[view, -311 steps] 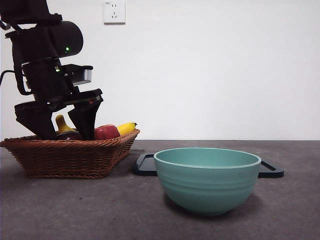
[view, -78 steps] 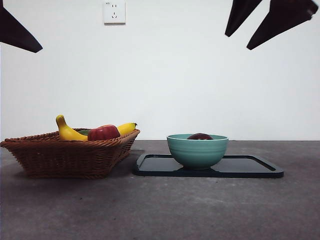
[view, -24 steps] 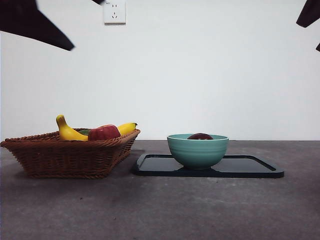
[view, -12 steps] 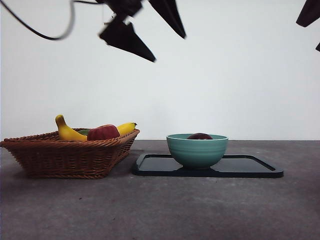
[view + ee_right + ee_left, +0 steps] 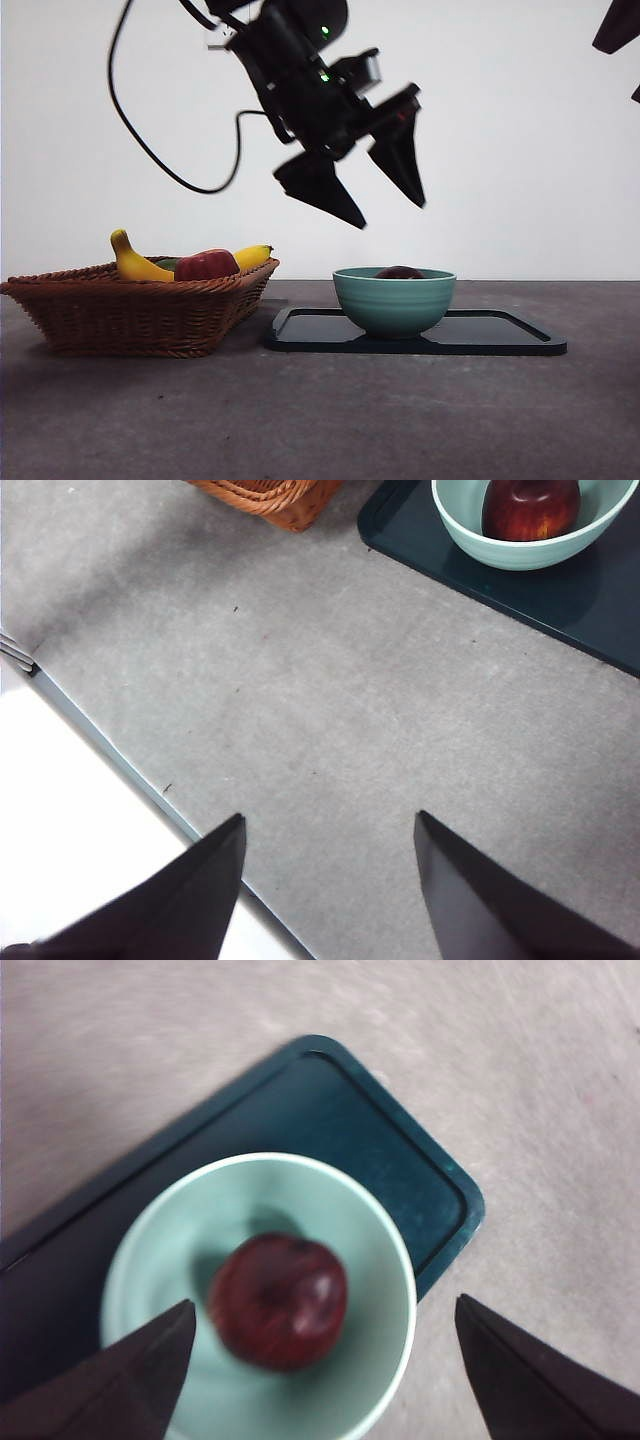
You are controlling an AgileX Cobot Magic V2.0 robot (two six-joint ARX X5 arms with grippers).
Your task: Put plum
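Note:
The dark maroon plum (image 5: 278, 1302) lies inside the teal bowl (image 5: 150, 1250), which stands on the black tray (image 5: 400, 1150). In the front view only the plum's top (image 5: 399, 272) shows above the bowl's rim (image 5: 394, 298). My left gripper (image 5: 385, 195) hangs open in the air just above the bowl, nothing between its fingers; in its wrist view the plum sits between the spread jaws. My right gripper (image 5: 330, 880) is open, high over the bare table near its edge, and shows as a black tip (image 5: 620, 30) at the top right corner. From there the plum (image 5: 531, 507) is also seen in the bowl.
A wicker basket (image 5: 140, 305) stands left of the tray (image 5: 480, 335), holding a yellow banana (image 5: 135, 262), a red apple-like fruit (image 5: 207, 265) and something green. The table's front edge (image 5: 110, 760) runs below the right gripper. A cable (image 5: 150, 150) loops from the left arm.
The left arm has swung down and right from the top of the view to just above the bowl. Plum, bowl, basket and the right arm stay put.

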